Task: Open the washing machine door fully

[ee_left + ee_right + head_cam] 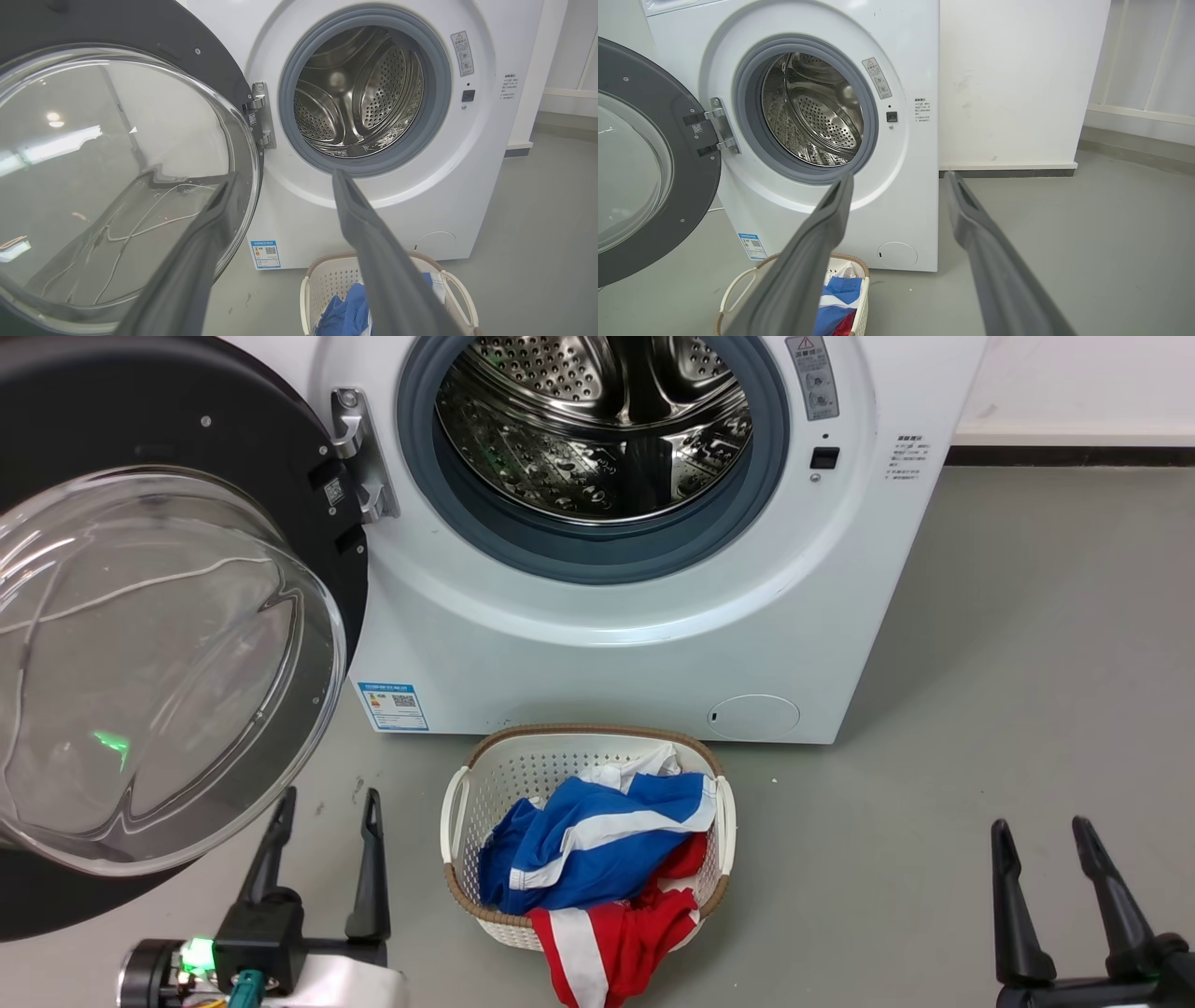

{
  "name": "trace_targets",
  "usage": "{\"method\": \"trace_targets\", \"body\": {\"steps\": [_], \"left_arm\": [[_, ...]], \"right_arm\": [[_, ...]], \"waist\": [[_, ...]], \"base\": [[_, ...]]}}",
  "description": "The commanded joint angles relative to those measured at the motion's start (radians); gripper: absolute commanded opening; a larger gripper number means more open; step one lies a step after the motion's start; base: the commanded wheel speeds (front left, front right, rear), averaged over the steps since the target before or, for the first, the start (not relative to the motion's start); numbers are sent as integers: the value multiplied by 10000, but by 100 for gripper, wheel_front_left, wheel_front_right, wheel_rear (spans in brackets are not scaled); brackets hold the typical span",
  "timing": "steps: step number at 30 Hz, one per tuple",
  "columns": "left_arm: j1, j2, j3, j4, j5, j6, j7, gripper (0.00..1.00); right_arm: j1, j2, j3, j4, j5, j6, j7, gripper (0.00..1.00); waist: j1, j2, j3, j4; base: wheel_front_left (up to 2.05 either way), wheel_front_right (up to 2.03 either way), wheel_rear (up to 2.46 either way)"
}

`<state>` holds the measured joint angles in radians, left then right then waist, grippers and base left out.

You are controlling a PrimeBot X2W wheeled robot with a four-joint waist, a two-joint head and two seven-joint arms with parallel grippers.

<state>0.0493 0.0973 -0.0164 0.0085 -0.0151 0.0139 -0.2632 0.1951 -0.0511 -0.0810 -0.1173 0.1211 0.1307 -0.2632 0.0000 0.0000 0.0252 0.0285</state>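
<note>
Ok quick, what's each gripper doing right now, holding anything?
Left gripper: open, holding nothing, close to the washing machine door.
Right gripper: open, holding nothing.

The washing machine door (pixel 261 439) is glossy black around clear glass. The white washing machine (pixel 607 672) has a grey gasket (pixel 597 555) and a hole-dotted steel drum (pixel 579 439). The white, brown-rimmed laundry basket (pixel 509 779) holds a blue-and-white garment (pixel 597 840) and a red-and-white garment (pixel 607 933), both seemingly striped.

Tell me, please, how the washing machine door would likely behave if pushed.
The washing machine door is probably rigid and would swing on its metal hinge rather than slide. Its domed glass bowl looks slippery and perhaps fragile, so a gentle push seems wise.
</note>
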Motion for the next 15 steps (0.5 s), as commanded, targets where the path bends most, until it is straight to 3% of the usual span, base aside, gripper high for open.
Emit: {"method": "trace_targets", "body": {"steps": [1, 15], "left_arm": [[135, -36, -34, 67, 19, 68, -22, 100], [408, -264, 58, 500, -458, -14, -22, 100]], "right_arm": [[140, 17, 11, 95, -25, 1, -22, 100], [272, 16, 140, 671, 81, 1, -22, 100]], "waist": [[0, 0, -22, -27], [0, 0, -218, -134]], "base": [[0, 0, 0], [0, 0, 0]]}}
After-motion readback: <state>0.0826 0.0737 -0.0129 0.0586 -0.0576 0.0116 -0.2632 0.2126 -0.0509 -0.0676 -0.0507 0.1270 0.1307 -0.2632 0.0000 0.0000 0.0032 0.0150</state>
